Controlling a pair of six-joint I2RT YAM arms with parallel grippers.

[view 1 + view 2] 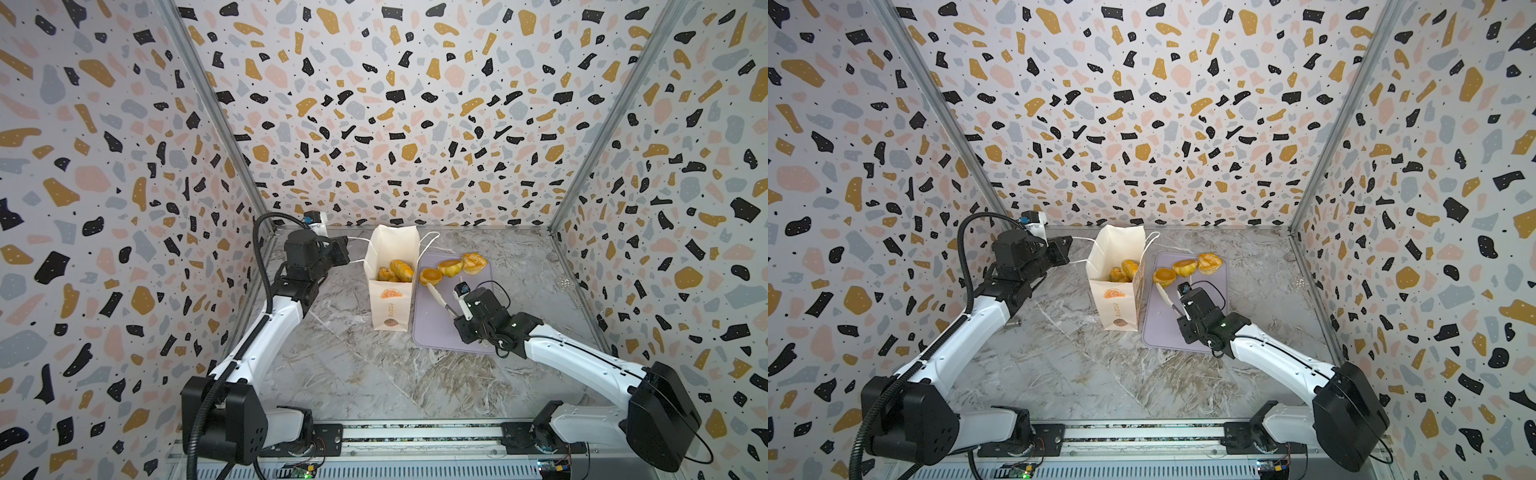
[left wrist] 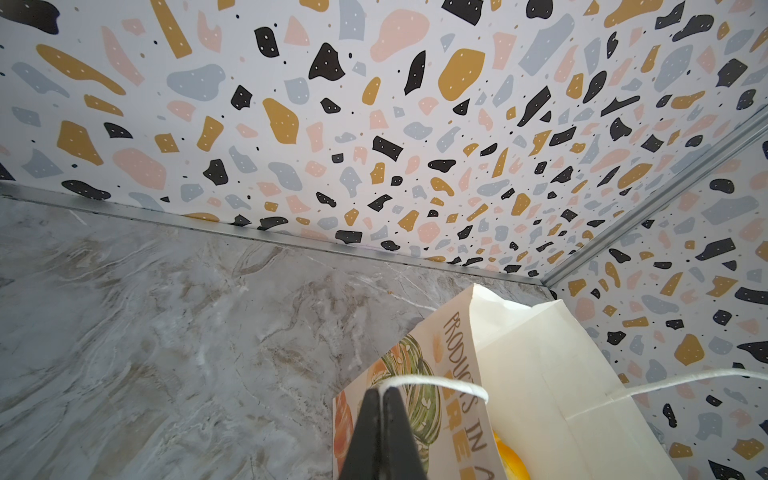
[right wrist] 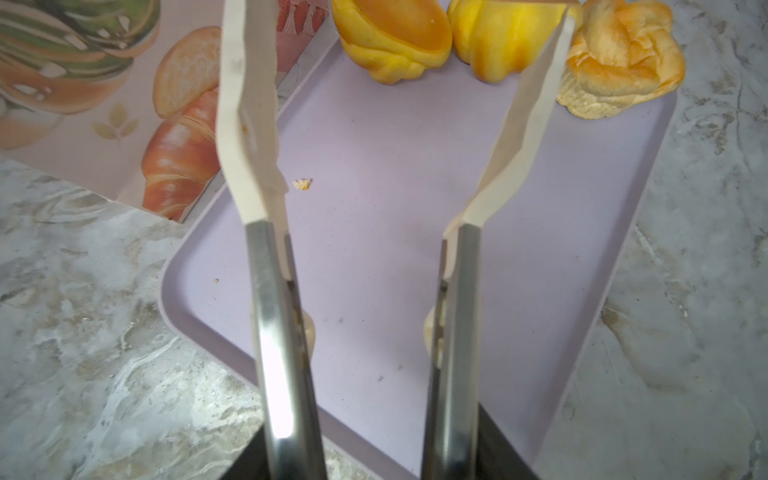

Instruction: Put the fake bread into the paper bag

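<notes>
Pinched between the closed jaws of the left gripper [image 2: 381,392]: the white string handle [image 2: 440,381] of the tall cream paper bag [image 2: 540,374], upright on the grey marbled table [image 1: 353,374]; clamped in the right gripper [image 1: 457,316]: steel tongs [image 3: 270,332] with cream tips, spread apart and empty above the flat lilac tray [image 3: 374,216]; lying at the tray's far end, near the tips: three glossy golden toy breads [image 1: 450,267]; inside the bag: two more breads [image 1: 401,270].

Grey-veined marble tabletop [image 1: 353,374], walled at left, right and far sides. Upright on it, toward the far middle: cream paper bag [image 1: 390,307], mouth open. Just beside the bag, on its right: flat lilac tray [image 1: 432,332], long side running near to far. Close to the right wall: small clear thing [image 1: 564,284], too faint to name.
</notes>
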